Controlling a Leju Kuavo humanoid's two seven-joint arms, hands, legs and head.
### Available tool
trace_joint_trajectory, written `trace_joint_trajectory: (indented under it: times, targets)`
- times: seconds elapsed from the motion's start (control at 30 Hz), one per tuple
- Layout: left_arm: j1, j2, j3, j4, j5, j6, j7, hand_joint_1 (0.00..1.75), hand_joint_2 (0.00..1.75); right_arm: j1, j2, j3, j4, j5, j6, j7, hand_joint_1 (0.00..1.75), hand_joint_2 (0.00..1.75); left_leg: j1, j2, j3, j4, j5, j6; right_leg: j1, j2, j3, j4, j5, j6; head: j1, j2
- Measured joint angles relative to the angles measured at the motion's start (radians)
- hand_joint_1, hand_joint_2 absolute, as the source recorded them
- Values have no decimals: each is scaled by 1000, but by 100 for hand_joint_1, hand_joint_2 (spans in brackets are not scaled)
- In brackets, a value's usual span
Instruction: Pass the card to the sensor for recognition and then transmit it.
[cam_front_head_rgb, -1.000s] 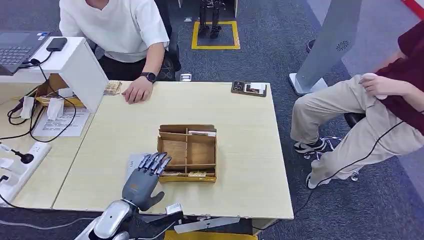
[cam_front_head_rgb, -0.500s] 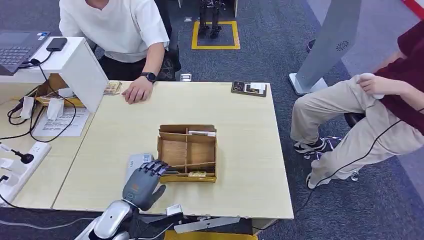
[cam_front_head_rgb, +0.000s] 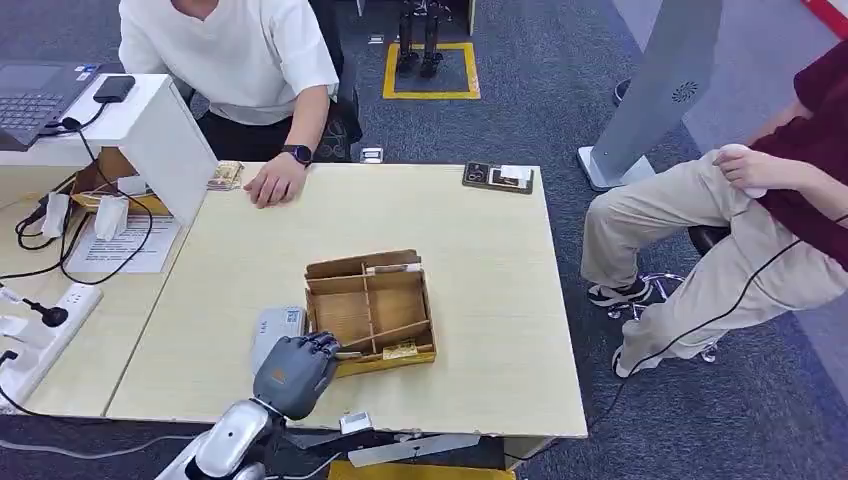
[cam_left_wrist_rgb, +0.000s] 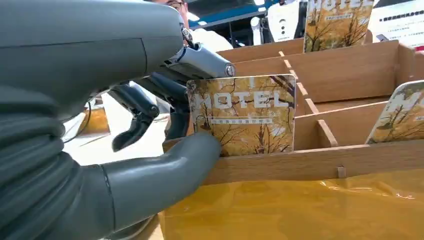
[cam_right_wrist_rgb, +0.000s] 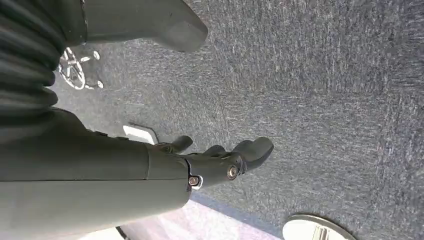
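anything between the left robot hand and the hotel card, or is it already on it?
Nothing visible. The left robot hand already pinches the hotel card between thumb and fingers at the near edge of the wooden box. The card's lower edge is still inside the box's front wall.

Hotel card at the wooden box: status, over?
Left hand pinching the yellow hotel card, thumb and fingers on it, card still in the wooden divided box. Right hand hanging, holding nothing. Grey card sensor just beside the box.
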Motion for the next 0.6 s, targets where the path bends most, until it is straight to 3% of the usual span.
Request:
trace_joint_trajectory:
  times: [0.6]
  targets:
    - [2, -3, 0, 13, -3, 43, -2, 175, 175, -2, 0, 0, 0, 3, 12, 2, 0, 175, 0, 0, 0, 0, 0, 0, 0, 0, 0, 0, 0, 0, 0, 0]
